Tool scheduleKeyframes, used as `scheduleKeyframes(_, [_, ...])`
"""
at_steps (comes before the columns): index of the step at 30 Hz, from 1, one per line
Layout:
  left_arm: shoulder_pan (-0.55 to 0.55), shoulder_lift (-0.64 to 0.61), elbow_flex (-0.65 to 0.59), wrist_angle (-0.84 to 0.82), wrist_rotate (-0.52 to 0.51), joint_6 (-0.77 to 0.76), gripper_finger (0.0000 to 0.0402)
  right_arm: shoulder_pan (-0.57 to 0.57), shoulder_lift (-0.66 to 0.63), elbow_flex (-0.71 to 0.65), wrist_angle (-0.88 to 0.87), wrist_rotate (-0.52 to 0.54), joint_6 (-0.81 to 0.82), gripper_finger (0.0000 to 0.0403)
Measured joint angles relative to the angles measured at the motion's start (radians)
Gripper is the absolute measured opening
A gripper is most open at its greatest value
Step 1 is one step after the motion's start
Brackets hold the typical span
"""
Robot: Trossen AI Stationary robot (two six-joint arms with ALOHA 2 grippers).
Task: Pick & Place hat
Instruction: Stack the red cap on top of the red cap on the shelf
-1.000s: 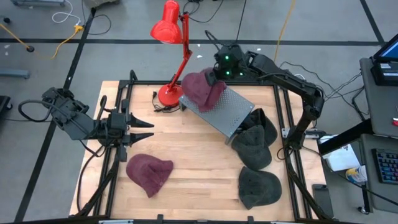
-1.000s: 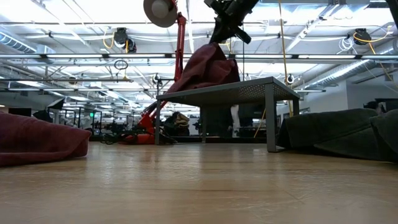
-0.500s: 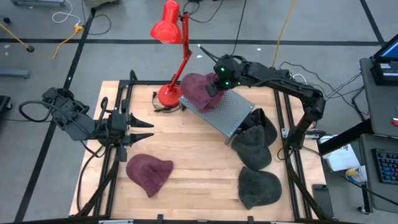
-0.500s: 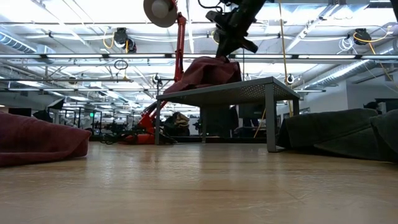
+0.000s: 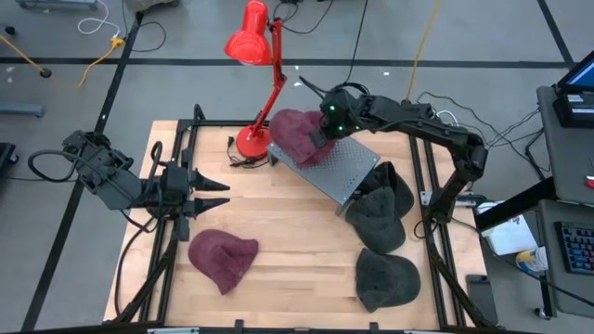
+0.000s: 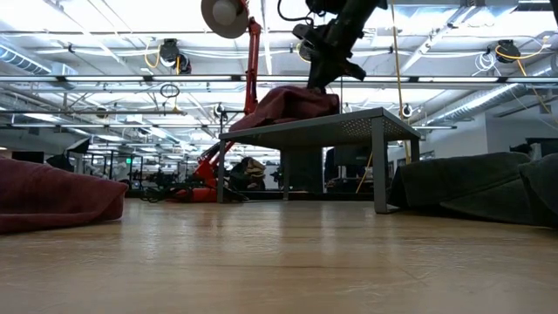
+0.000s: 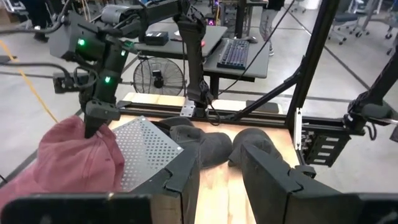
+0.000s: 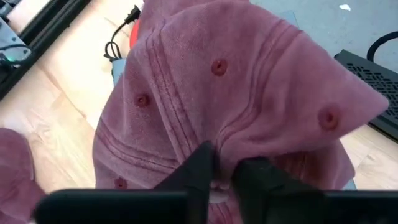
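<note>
Right wrist view: right gripper (image 8: 225, 167) directly above crumpled maroon fabric cap (image 8: 236, 99) on perforated grey metal stand (image 5: 342, 167); fingers barely parted, fold between tips.

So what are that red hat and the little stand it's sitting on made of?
The red hat looks like soft brushed cotton or corduroy: stitched panels, eyelets, floppy folds. The stand appears to be grey perforated sheet metal, matte, with rows of small holes and thin legs.

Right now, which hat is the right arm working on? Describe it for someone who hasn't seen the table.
Find the red desk lamp at the table's far edge. Beside its base stands a perforated metal platform; the maroon cap lies on its lamp-side end, under the right gripper. It's the only raised hat.
</note>
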Motion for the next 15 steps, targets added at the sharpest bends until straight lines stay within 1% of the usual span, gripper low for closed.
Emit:
scheduleKeyframes(5, [0.0, 0.0, 0.0, 0.0, 0.0, -0.037, 0.012, 0.0, -0.03, 0.0, -0.001, 0.003, 0.021, 0.0129])
scheduleKeyframes(8, [0.0, 0.0, 0.0, 0.0, 0.0, -0.04, 0.012, 0.001, -0.064, 0.0, -0.009, 0.026, 0.048, 0.0163])
scheduleKeyframes(11, [0.0, 0.0, 0.0, 0.0, 0.0, -0.041, 0.012, 0.001, -0.098, 0.0, -0.051, 0.058, 0.061, 0.0179])
scheduleKeyframes(15, [0.0, 0.0, 0.0, 0.001, 0.0, -0.055, 0.012, 0.001, -0.146, 0.0, -0.116, 0.061, 0.061, 0.0184])
